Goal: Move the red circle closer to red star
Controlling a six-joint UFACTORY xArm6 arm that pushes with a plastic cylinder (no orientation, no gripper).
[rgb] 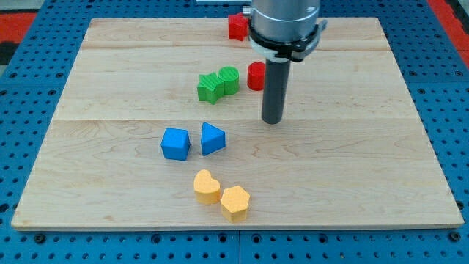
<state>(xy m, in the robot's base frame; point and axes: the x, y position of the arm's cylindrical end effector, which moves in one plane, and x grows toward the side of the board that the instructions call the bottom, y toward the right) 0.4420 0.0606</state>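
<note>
Tip: my tip (272, 120) sits on the board right of centre, at the lower end of the dark rod. No claw on this arm, so nothing opens or closes and nothing is held.
Tip vs blocks: touching no block. The red circle is just up and left of it, close beside the rod shaft.
Red circle: the red circle (256, 75) lies in the upper middle of the frame, its right edge hidden behind the rod.
Red star: the red star (237, 26) sits at the board's top edge, above the circle and slightly left, partly covered by the arm housing; shape hard to make out. Clear gap between the two red blocks.
Green pair: a green circle (229, 80) just left of the red circle, with a green star-like block (209, 87) touching it on the lower left.
Blue pair: a blue cube (176, 144) and a blue triangle (212, 138) side by side, left of centre, well below the greens.
Yellow pair: a yellow heart (207, 186) and a yellow hexagon (235, 202), touching, near the bottom edge.
Surface: pale wooden board (381, 169) on a blue perforated table (22, 29).
</note>
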